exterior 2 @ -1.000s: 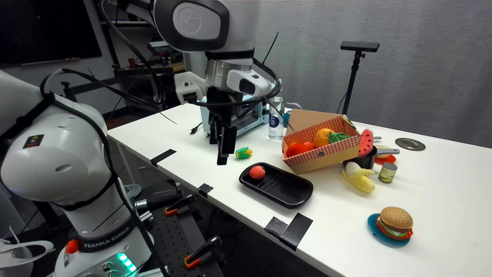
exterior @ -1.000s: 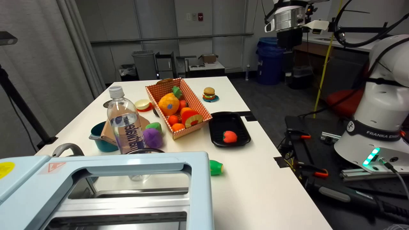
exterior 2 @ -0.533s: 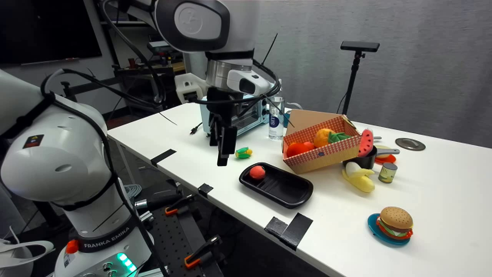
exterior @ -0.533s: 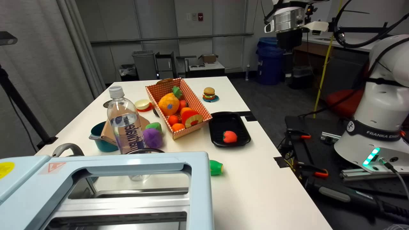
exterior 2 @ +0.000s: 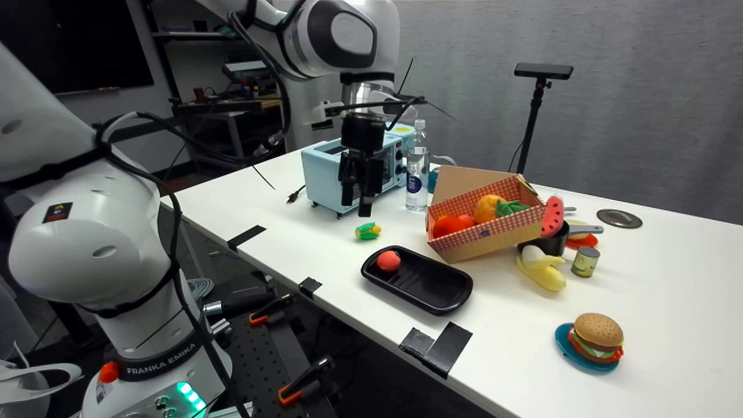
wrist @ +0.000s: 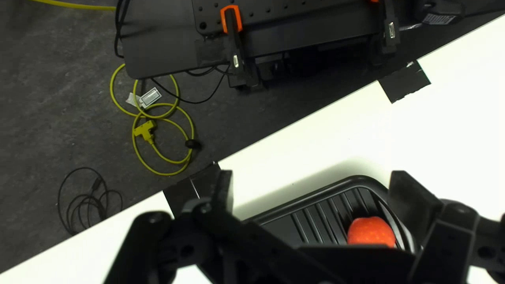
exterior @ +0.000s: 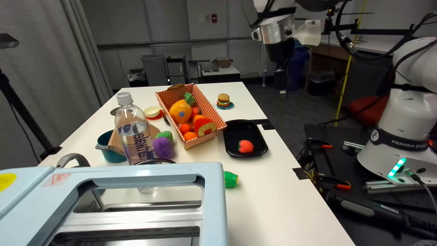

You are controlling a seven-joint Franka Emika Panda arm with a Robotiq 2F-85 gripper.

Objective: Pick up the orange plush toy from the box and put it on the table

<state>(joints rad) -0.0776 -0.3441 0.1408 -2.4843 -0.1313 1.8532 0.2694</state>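
Orange plush toy [exterior: 180, 112] with green leaves lay inside the box [exterior 2: 493, 239], among red and orange toy fruit [exterior: 190, 136]. The box stood open on the white tabletop [exterior 2: 667, 290]. In both exterior views, the tool [wrist: 311, 187] hung in the air, pointing down, well apart from the box. Its jaws stood wide apart in the wrist view, where part of the black tray [wrist: 323, 219] showed between them. One red toy [exterior 2: 388, 260] rested in the tray, near one end. The tray sat on the tabletop beside the box. A corn toy [exterior 2: 367, 231] lay near the tray. The bottle [exterior 2: 417, 174] stood upright between the blue oven [exterior 2: 325, 177] and the box. A banana toy [exterior 2: 543, 271] lay just beside the pan [exterior 2: 555, 240] and near the can [exterior 2: 585, 261]. The toy burger [exterior 2: 598, 334] rested on a blue plate [exterior 2: 563, 339], well apart from the box and the tray. A round lid [exterior 2: 619, 218] lay flat on the tabletop, well apart from the tool.
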